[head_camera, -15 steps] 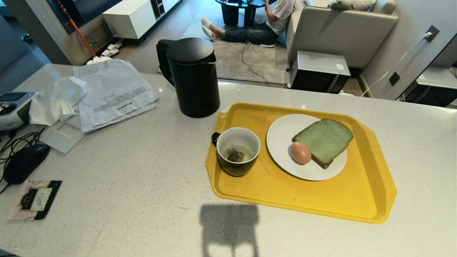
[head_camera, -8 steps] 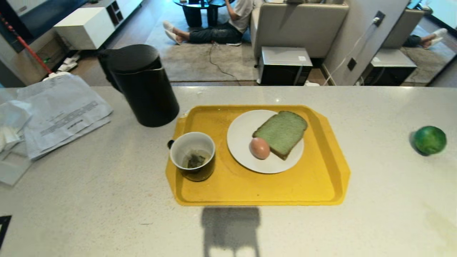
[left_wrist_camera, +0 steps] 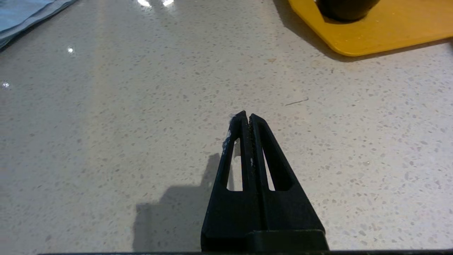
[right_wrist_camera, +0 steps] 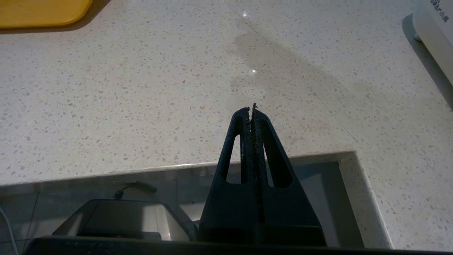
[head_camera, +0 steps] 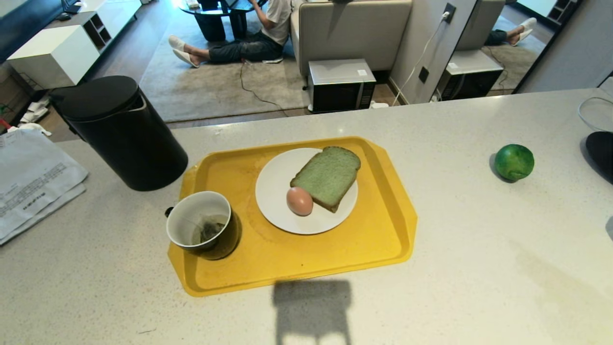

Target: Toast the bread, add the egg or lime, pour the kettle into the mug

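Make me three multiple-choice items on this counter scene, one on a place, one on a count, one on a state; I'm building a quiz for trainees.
1. Where does the lime lie?
A. on the plate
B. on the bare counter, right of the tray
C. in the mug

2. How many eggs are on the plate?
A. one
B. two
C. three

3. How do the left gripper's fingers stand?
A. wide open
B. shut on the bread
C. shut on nothing

Answers:
1 B: the lime sits alone on the counter, apart from the yellow tray.
2 A: a single egg rests against the bread.
3 C: the fingers meet above bare counter, with nothing between them.
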Tool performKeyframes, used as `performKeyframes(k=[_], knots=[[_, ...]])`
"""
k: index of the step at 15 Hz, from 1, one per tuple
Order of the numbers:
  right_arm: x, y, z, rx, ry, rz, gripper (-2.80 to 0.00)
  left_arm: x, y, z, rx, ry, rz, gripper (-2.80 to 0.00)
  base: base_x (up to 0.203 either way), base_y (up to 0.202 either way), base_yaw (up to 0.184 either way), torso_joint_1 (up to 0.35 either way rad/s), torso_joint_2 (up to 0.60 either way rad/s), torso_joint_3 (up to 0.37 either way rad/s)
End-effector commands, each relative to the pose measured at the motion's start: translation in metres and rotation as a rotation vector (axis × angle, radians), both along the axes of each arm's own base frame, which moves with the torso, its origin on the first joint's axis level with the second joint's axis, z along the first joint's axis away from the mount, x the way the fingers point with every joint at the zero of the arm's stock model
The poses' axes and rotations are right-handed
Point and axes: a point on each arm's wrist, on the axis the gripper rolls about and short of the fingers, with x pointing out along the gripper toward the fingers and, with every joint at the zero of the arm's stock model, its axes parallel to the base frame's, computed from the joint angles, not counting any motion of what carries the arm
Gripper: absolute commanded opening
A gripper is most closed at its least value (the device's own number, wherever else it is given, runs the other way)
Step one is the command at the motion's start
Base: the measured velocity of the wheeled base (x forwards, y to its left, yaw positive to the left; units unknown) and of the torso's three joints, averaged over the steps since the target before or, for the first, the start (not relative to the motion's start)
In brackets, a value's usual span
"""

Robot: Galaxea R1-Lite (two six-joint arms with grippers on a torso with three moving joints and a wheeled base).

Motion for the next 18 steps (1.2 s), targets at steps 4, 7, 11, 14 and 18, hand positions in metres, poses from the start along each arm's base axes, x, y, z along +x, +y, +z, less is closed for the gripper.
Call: performKeyframes(k=[4,7,11,14,18], knots=[[0.0001,0.0000,-0.0003,0.000,0.001,-0.001,-2.80,-0.0001,0.0000,0.0000,0.001,-0.001,0.000,-2.80,0.000,0.000,0.000,0.000,0.00,0.000],[0.0001,0.0000,-0.0003,0.000,0.001,0.000,-2.80,-0.0001,0.0000,0.0000,0.001,-0.001,0.000,-2.80,0.002,-0.003,0.031,0.000,0.00,0.001],[0.0001,0.0000,-0.0003,0.000,0.001,0.001,-2.80,-0.0001,0.0000,0.0000,0.001,-0.001,0.000,-2.80,0.001,-0.005,0.119,0.004,0.00,0.002],[0.0001,0.0000,-0.0003,0.000,0.001,0.000,-2.80,-0.0001,0.0000,0.0000,0.001,-0.001,0.000,-2.80,-0.001,0.000,0.021,0.001,0.00,0.002],[0.0001,0.0000,-0.0005,0.001,0.002,0.001,-2.80,-0.0001,0.0000,0.0000,0.001,-0.001,0.000,-2.80,0.000,0.000,0.000,0.000,0.00,0.000]])
